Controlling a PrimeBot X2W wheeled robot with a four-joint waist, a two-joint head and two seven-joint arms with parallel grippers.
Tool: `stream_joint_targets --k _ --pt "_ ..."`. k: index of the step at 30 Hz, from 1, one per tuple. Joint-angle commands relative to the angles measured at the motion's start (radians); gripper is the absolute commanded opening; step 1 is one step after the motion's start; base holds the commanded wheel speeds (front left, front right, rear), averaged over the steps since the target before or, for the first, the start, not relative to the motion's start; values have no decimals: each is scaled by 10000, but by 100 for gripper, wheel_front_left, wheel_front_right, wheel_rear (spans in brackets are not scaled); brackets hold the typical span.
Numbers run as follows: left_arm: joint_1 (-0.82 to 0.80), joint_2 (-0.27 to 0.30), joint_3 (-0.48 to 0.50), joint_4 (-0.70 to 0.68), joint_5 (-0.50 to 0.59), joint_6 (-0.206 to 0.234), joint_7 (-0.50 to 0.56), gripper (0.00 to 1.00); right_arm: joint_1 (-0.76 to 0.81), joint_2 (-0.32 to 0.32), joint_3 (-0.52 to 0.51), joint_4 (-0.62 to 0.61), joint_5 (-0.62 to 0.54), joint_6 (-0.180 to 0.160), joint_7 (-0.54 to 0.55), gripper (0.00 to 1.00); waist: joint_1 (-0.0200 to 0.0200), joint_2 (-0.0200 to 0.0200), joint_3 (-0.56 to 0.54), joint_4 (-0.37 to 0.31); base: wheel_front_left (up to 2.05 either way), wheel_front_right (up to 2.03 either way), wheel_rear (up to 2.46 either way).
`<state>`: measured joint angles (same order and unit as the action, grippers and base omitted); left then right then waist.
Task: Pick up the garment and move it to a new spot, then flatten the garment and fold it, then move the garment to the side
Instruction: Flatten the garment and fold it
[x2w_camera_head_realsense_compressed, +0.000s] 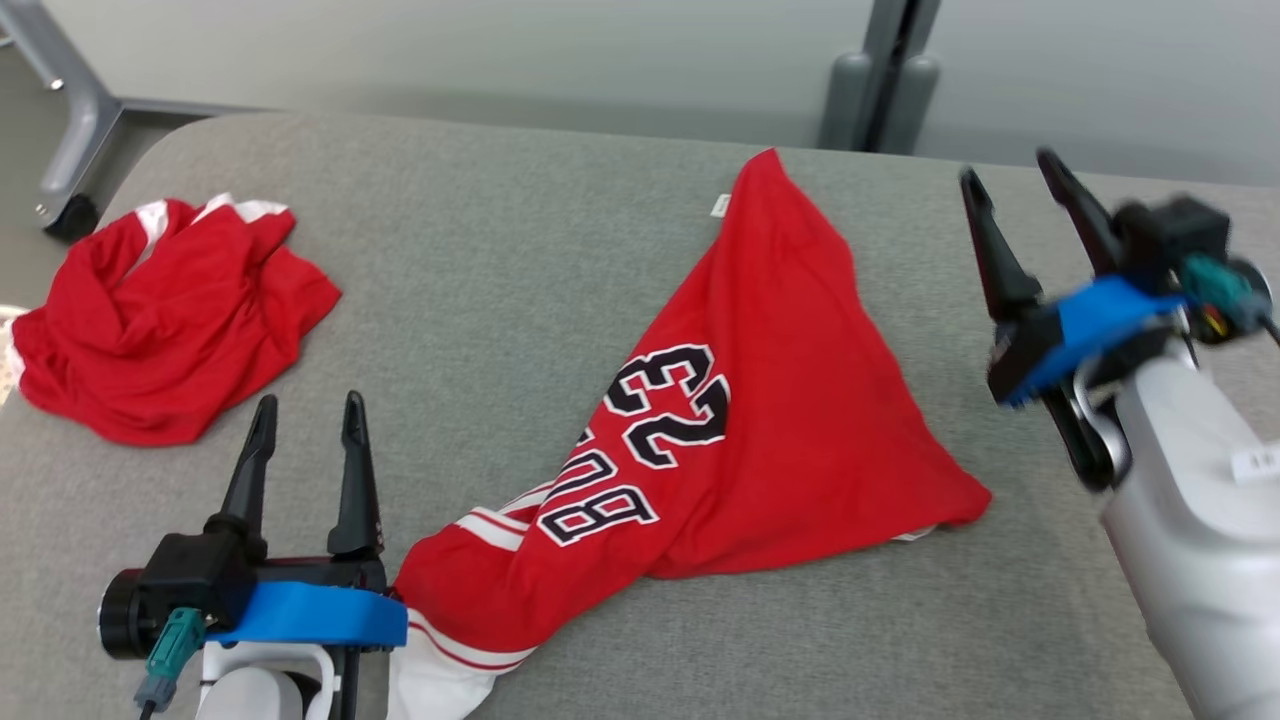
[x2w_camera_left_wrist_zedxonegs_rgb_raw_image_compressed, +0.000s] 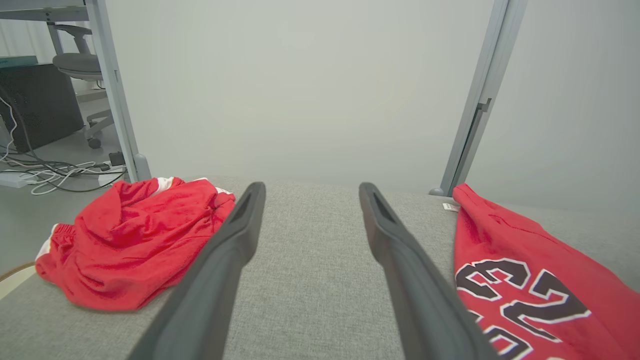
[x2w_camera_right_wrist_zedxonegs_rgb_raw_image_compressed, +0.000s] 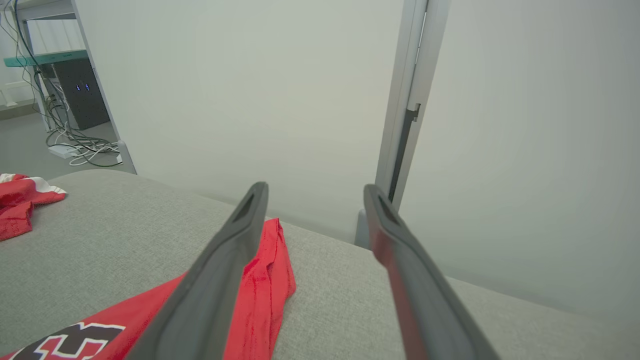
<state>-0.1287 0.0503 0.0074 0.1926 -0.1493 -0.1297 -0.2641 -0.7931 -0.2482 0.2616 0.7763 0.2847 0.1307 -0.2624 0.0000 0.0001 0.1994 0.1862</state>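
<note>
A red jersey (x2w_camera_head_realsense_compressed: 770, 420) lies on a grey padded surface (x2w_camera_head_realsense_compressed: 500, 250), spread in a rough triangle; its narrow tip points to the far edge, where a small white tag (x2w_camera_head_realsense_compressed: 718, 205) sits just beside it; black, white-edged numerals "23" and some letters show on the cloth; its near end is bunched, with white stripes, at the front edge of the surface.

The left gripper (x2w_camera_head_realsense_compressed: 308, 400) is at the near left; the bunched end of the jersey lies below and beside it, while its fingertips point away over bare grey cloth, left of the jersey; its jaws stand wide apart and hold nothing. In the left wrist view the left gripper (x2w_camera_left_wrist_zedxonegs_rgb_raw_image_compressed: 311, 189) has the jersey (x2w_camera_left_wrist_zedxonegs_rgb_raw_image_compressed: 530, 260) off to its right.

The right gripper (x2w_camera_head_realsense_compressed: 1007, 166) is lifted to the right of the jersey, apart from it; its jaws are also spread and empty. In the right wrist view the right gripper (x2w_camera_right_wrist_zedxonegs_rgb_raw_image_compressed: 315, 187) looks past the tip of the jersey (x2w_camera_right_wrist_zedxonegs_rgb_raw_image_compressed: 267, 280).

A second red garment (x2w_camera_head_realsense_compressed: 160, 320) lies crumpled at the far left of the surface, well apart from the jersey; a grey post (x2w_camera_head_realsense_compressed: 880, 90) stands behind.
</note>
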Motion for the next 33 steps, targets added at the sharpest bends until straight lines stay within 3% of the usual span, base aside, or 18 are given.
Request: stream_joint_targets --k 1,5,10,17,24,33 --pt "136 0 125 -53 106 8 -3 100 773 -208 -198 -478 99 1 -34 100 0 -1 -274 -320 0 0 0" --pt "323 2 295 -104 210 1 -3 100 2225 -406 -777 -1406 112 1 -35 100 0 -1 -394 -572 0 0 0" --pt "423 2 333 -162 264 -4 -3 100 3876 -195 -1479 -2443 -41 1 -34 100 0 -1 -418 -781 0 0 0" --pt "424 0 269 -174 223 -7 -3 100 4949 272 -1365 -3190 -266 1 -36 100 0 -1 -376 -953 0 0 0" --pt "222 2 77 -140 204 -8 -3 100 4814 678 -1143 -2679 -274 1 -36 100 0 -1 -267 -786 0 0 0" --pt "123 1 16 -152 182 -8 -3 100 4402 1205 -959 -904 -371 1 -35 100 0 -1 31 -507 0 0 0"
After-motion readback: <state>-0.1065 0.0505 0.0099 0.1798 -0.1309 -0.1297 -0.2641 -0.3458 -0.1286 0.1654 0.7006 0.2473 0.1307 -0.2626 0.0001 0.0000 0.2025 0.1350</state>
